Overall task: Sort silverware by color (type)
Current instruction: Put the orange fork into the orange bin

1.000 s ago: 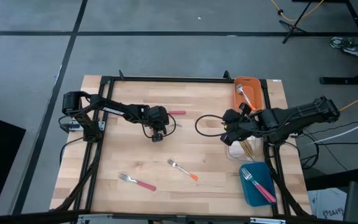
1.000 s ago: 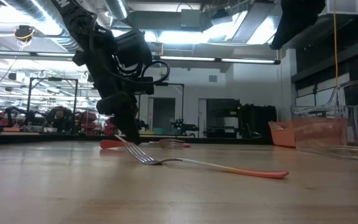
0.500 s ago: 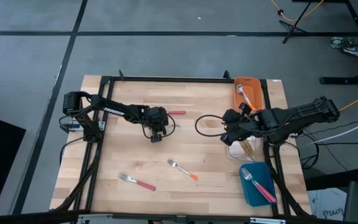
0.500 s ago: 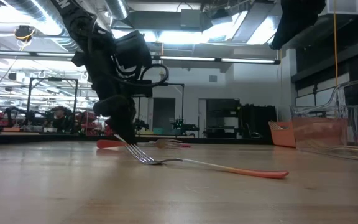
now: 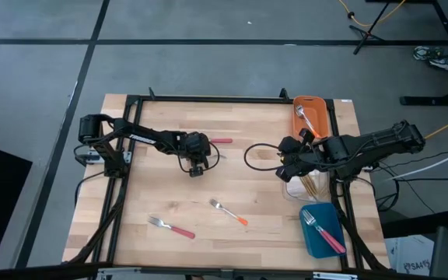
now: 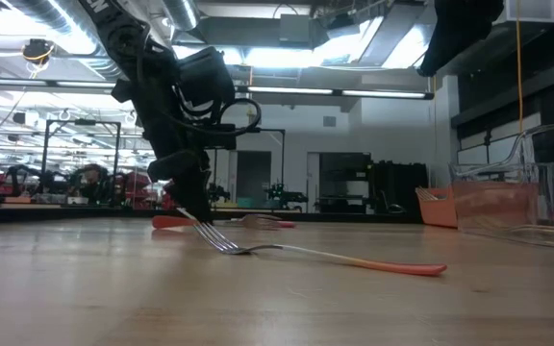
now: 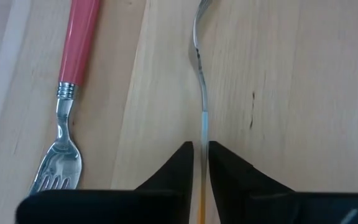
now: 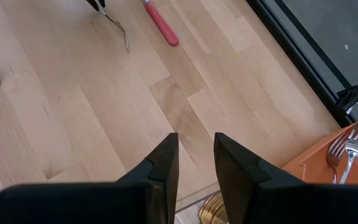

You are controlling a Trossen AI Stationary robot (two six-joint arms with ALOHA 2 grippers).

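Observation:
My left gripper (image 5: pixel 197 171) points down at the table's middle left, fingertips at the wood (image 6: pixel 195 213). In the left wrist view its fingers (image 7: pixel 201 149) stand slightly open on either side of a thin orange-handled fork turned up on its edge. A pink-handled fork (image 7: pixel 73 68) lies beside it (image 5: pixel 221 141). My right gripper (image 5: pixel 282 165) hangs open and empty (image 8: pixel 196 140) high over the table's right side. An orange-handled fork (image 5: pixel 228 211) and another pink-handled fork (image 5: pixel 171 227) lie near the front edge.
Along the right edge stand an orange bin (image 5: pixel 318 109) with silver forks, a clear bin (image 5: pixel 298 193) with gold utensils, and a blue bin (image 5: pixel 311 243) with a pink-handled fork. A black frame rims the table. Bare wood lies between the two arms.

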